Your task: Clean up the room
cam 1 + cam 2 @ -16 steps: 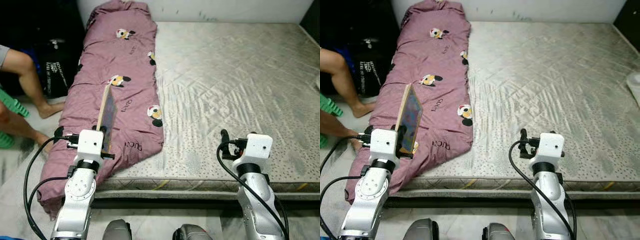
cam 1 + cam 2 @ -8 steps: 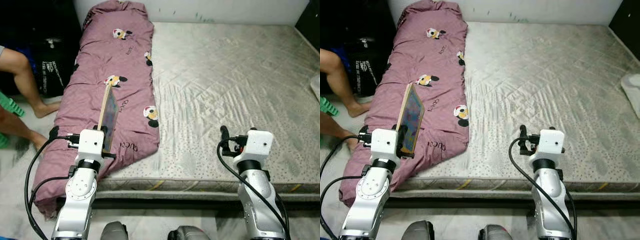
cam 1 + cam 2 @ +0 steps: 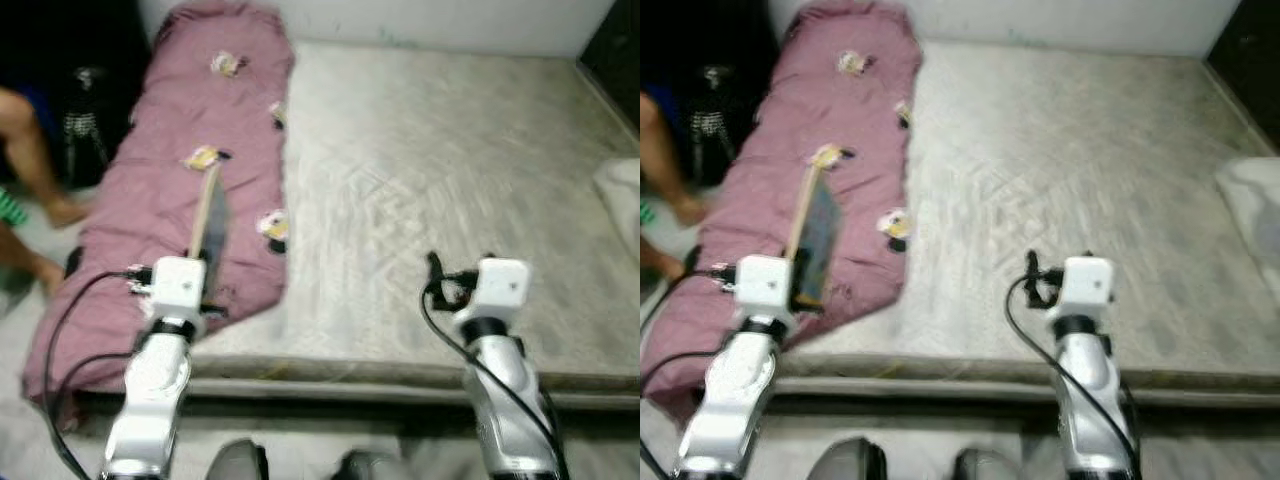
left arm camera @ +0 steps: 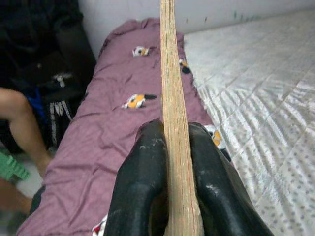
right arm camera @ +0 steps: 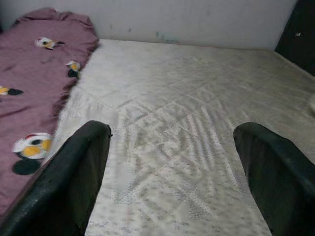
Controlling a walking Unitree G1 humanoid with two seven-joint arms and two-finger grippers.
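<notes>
Two grippers are up over the near edge of the bed, and both head views are a little blurred. The left gripper point(image 4: 170, 196) has its black fingers point(image 4: 142, 191) pressed tight against both faces of a thin book point(image 3: 211, 222), held upright on edge so its tan spine and pages run straight up between them. In the right eye view the book's dark, colourful cover faces right. It stands above the near left part of the maroon blanket point(image 3: 160, 215), the one with the cartoon mouse prints, which lies in a long heap down the left side of the mattress point(image 3: 440, 190) and spills over its near left corner.

Over on the right, the right gripper point(image 5: 170, 162) hangs above the near edge of the pale quilted mattress, fingers spread wide apart, nothing between them. Something white point(image 3: 1252, 195) sits at the far right edge of the bed, too blurred to name. At the far left, beside the bed, a person's bare legs point(image 3: 28, 135) and a dark bag point(image 3: 85, 110) with white lettering.
</notes>
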